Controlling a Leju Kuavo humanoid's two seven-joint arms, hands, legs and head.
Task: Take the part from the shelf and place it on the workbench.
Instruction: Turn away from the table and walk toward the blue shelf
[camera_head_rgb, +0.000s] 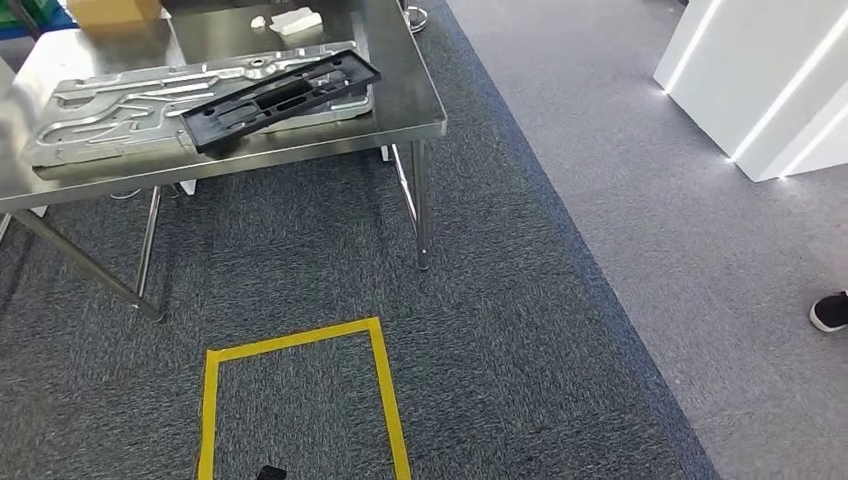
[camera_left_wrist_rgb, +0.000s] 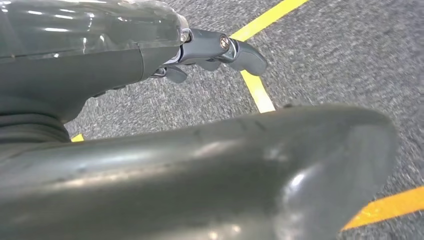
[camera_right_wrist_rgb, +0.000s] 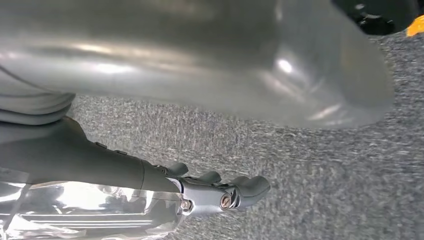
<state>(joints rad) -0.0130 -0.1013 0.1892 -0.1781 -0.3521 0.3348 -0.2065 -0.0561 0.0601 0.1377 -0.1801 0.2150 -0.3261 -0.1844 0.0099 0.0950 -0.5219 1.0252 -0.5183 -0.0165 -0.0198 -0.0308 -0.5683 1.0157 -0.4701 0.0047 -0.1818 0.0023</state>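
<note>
Head view: we see the black part lying tilted on a grey metal plate near the front edge of the steel workbench, toward its right corner. Yellow tape marks a rectangle on the carpet in front. A shoe shows at the right edge. Our left hand and right hand hang over carpet, fingers loosely extended, grasping nothing

Black part on silvery plate, shiny steel bench. Speckled dark grey carpet, yellow tape just beyond dark grey fingers.
</note>
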